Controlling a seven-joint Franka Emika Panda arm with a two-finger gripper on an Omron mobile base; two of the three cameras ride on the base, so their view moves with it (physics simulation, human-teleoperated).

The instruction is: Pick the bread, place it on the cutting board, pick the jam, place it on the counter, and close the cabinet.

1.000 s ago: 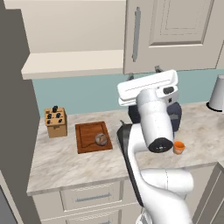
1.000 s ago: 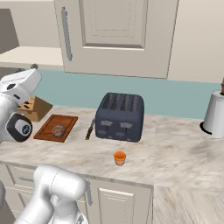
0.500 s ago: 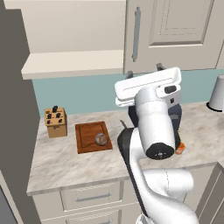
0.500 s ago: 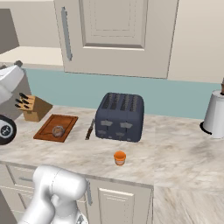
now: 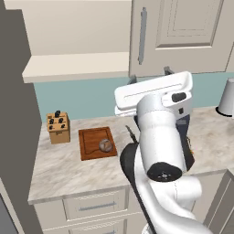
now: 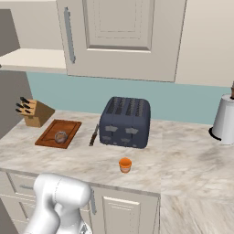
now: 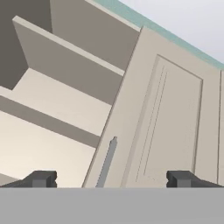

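Note:
The bread point(image 6: 61, 136) lies on the reddish cutting board point(image 6: 50, 138) at the left of the counter point(image 6: 183, 155); both also show as the bread point(image 5: 105, 145) on the cutting board point(image 5: 89, 148). The orange jam point(image 6: 125, 165) stands on the counter in front of the toaster. My gripper point(image 7: 111, 179) is open and empty. It points up at the cabinet door point(image 7: 175, 127), which is shut, with its silver handle point(image 7: 106, 162) between my fingertips. In the left base view the gripper point(image 5: 150, 75) sits just below the cabinet door point(image 5: 183, 32).
A dark toaster point(image 6: 126, 121) stands mid-counter with a knife point(image 6: 94, 135) to its left. A light knife block point(image 6: 34, 112) is by the board. A white paper towel roll point(image 6: 225, 119) stands at the right. Cabinet shelves point(image 7: 57, 100) lie open left of the door.
The arm's elbow has swung toward the left camera and out of the right base view. The hand stays by the cabinet door with its jaws open.

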